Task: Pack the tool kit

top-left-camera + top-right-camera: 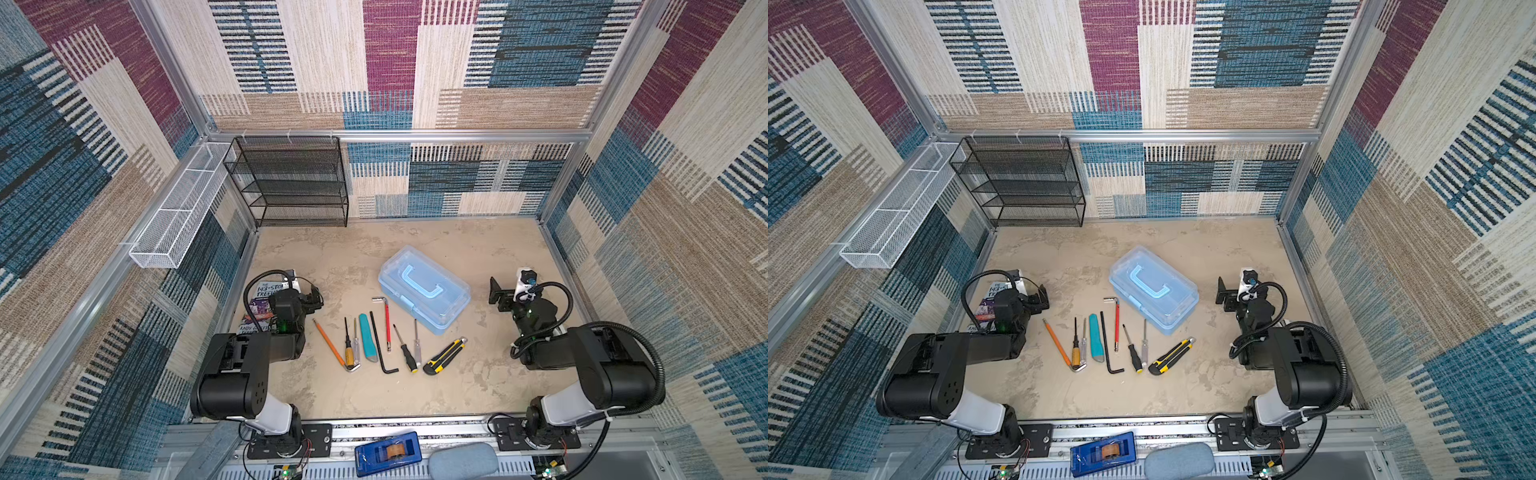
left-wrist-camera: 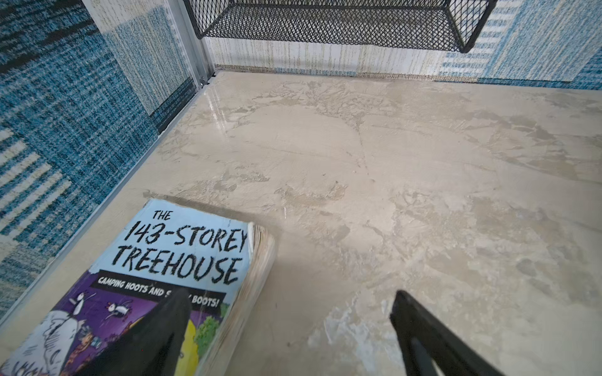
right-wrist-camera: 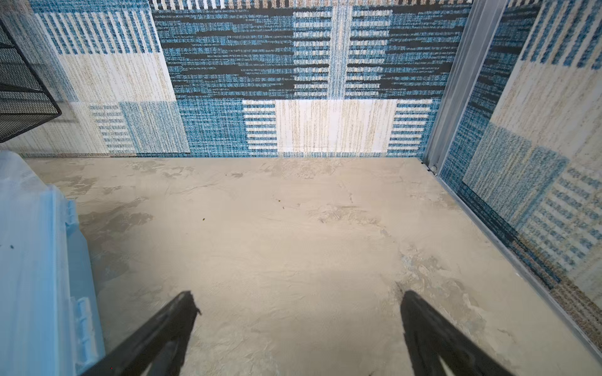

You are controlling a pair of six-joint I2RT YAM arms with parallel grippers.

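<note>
Both top views hang high over the near edge, staring steeply down at the whole bench (image 1: 374, 395). Left wrist camera, low, skims a paperback book (image 2: 182, 260); right wrist, low beside the tool case (image 3: 32, 260); both catch the black mesh shelf (image 2: 325, 22).

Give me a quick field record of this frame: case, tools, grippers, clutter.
case: pale blue case, clear lid closed, handle lying flat
tools: loose in a row on the table in front of the case, including orange hex key, teal knife, black hex key, yellow-black knife
left gripper: open, empty, by the book
right gripper: open, empty, right of the case
clutter: tape dispenser on the front rail
</note>
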